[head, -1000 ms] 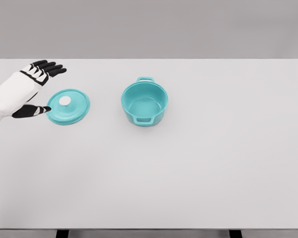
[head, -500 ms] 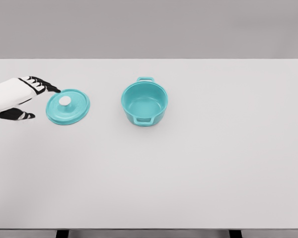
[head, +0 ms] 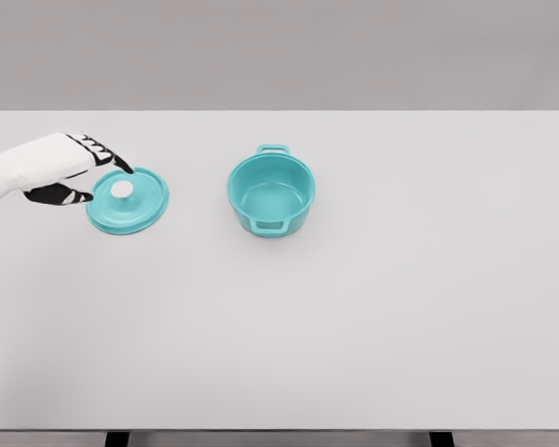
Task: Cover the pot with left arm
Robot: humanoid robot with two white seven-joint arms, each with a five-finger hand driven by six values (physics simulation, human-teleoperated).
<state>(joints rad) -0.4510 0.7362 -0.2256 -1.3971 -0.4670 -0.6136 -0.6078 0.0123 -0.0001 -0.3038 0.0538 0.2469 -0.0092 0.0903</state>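
1. Left hand (head: 70,172) sits at the lid's (head: 128,200) left edge, fingers loosely extended, thumb below, gripping nothing
2. Lid lies flat on the table (head: 373,307), white knob (head: 121,190) just below the fingertips
3. Pot (head: 271,195) stands open, well right of the lid

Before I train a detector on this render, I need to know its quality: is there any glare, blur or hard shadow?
Head view: sharp throughout, no motion blur, even on the left hand. Lighting is flat and diffuse; the lid and pot cast only faint, soft shadows on the white table. No glare spots; the pot's inside shows mild shading. No visible lens distortion: the table edges look straight.
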